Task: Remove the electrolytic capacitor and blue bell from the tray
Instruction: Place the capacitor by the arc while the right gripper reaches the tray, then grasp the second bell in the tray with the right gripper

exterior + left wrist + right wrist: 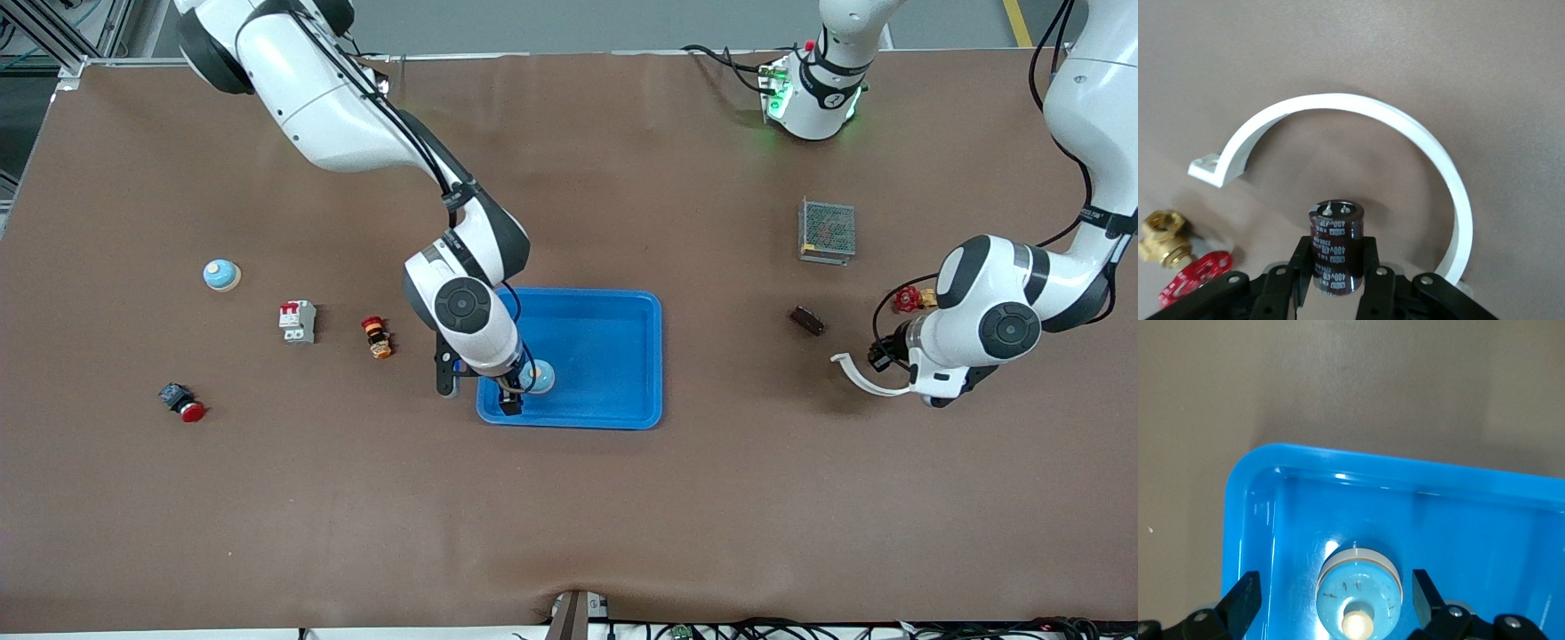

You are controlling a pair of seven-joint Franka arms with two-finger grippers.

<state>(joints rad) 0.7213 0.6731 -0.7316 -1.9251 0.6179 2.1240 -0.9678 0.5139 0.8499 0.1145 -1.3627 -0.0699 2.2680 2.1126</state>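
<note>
The bell point(1359, 587) sits in the blue tray point(613, 404), in the corner nearest the front camera toward the right arm's end — the right gripper point(1337, 600) straddles it, jaws released. The left gripper point(1335, 267) is clenched on the capacitor point(1335, 248) over the tabletop point(569, 516), beside a white curved clip point(1405, 130).

You can read one marking clearly: "400V" in pale print on the dark sleeve of the capacitor point(1335, 247), running sideways along its body in the left wrist view. Smaller print sits beside it on the same sleeve, but you cannot make it out. Nothing else carries legible text: the marks on the arms and the other parts on the table are too small for you to read.
</note>
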